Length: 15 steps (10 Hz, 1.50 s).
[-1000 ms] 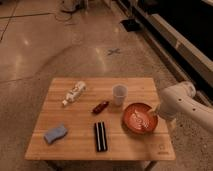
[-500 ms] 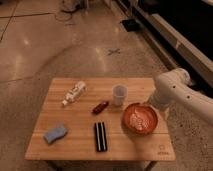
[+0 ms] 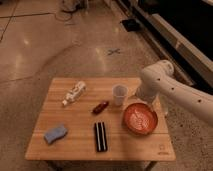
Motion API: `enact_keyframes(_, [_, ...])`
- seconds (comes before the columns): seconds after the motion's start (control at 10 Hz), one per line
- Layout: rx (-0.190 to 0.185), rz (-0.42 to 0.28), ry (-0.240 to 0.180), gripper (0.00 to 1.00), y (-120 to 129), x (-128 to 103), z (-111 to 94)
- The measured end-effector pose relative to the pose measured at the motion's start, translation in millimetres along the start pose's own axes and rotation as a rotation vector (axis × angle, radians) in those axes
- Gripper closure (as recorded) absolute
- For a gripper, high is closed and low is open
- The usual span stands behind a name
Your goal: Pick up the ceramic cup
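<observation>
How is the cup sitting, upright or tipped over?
Upright: the cup stands on its base on the table, mouth facing up. The gripper hangs close beside it.

Table (image 3: 75,120): cup (image 3: 119,94), plate (image 3: 140,119), bottle (image 3: 75,92), sponge (image 3: 55,133); jaws near cup

Smooth white rounded arm (image 3: 176,94) (1 bulbous joint (image 3: 157,75)), gripper (image 3: 136,98) beside cup (image 3: 119,94).

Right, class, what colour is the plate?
The plate is orange with pale markings, seen in the camera view; the claw hovers over its far edge.
</observation>
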Motion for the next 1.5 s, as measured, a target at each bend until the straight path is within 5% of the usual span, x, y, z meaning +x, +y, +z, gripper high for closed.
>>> enact_keyframes(0.8, [-0.046,0.018,-0.004,0.20,-48,40,37])
enact_keyframes(1.3, [-0.093,0.017,0.004,0.20,-64,42,64])
enact_keyframes(1.5, [-0.123,0.013,0.004,0.28,-62,41,79])
